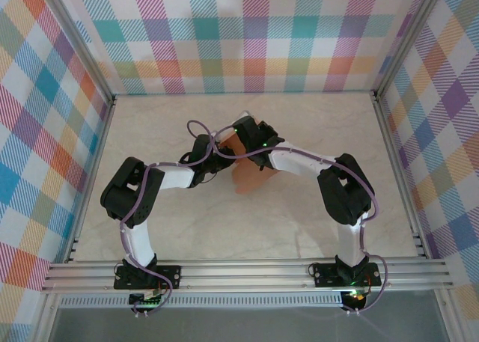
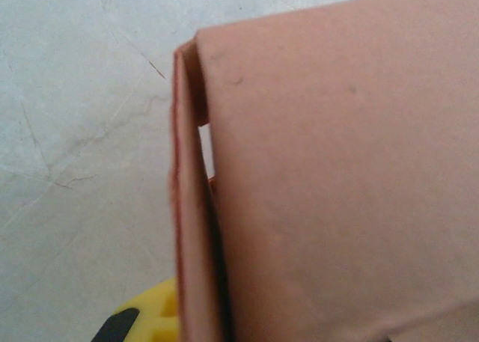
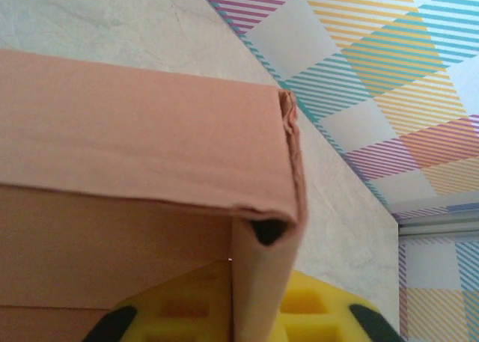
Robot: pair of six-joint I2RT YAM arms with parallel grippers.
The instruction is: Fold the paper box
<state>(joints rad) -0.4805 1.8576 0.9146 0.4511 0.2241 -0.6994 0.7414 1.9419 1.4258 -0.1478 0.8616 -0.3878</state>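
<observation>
The paper box is salmon-orange card, partly folded, held up between both arms at the middle of the table. My left gripper comes in from the left. In the left wrist view a doubled side wall of the paper box runs down beside one yellow finger pad, and my left gripper is shut on it; the other pad is hidden behind the card. My right gripper reaches in from the right. In the right wrist view my right gripper is around an upright wall of the paper box, with yellow pads on both sides.
The pale marbled tabletop is fenced by plaid walls at the back and on both sides. An aluminium rail carrying both arm bases runs along the near edge.
</observation>
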